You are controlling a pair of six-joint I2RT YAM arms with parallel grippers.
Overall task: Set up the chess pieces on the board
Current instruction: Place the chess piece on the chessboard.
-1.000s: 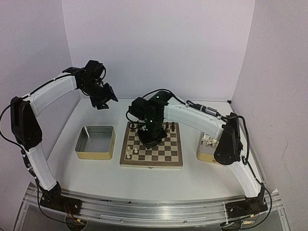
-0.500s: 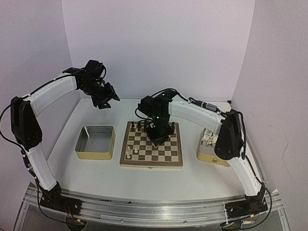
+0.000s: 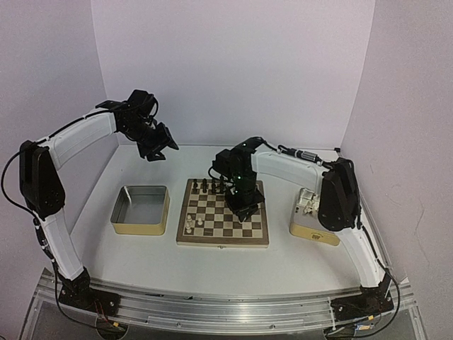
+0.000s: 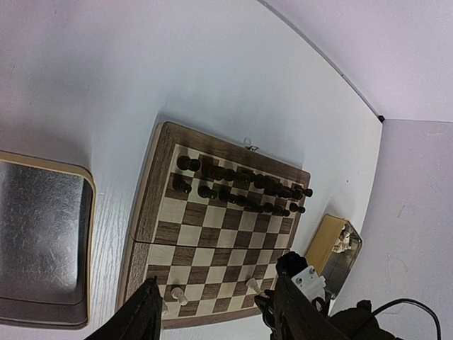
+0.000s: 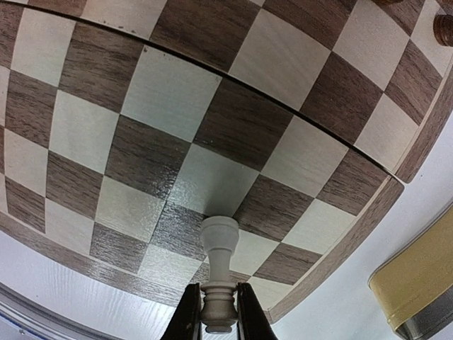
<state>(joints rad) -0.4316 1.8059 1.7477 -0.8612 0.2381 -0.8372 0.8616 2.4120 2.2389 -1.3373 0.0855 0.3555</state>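
The board [image 3: 223, 243] lies in the middle of the table, and also shows in the left wrist view [image 4: 141, 212] and the right wrist view [image 5: 212, 127]. My right gripper [image 3: 244, 205] hangs low over the board's right side. It is shut on a cream-white chess piece [image 5: 219, 276], held upright just above squares near the board's near right corner. Three cream pieces [image 3: 192, 223] stand at the near left, some also in the left wrist view [image 4: 177, 292]. My left gripper [image 3: 159, 145] is open and empty, high above the table's far left.
Dark pieces [image 3: 212, 185] fill the board's far rows [image 4: 241, 188]. An empty metal tin [image 3: 140, 225] sits left of the board. A second tin [image 3: 311, 232] with several cream pieces [image 3: 306, 200] sits to the right, under the right arm.
My right gripper has moved right across the board, from its middle to its right side, carrying the cream piece. The left arm has barely moved.
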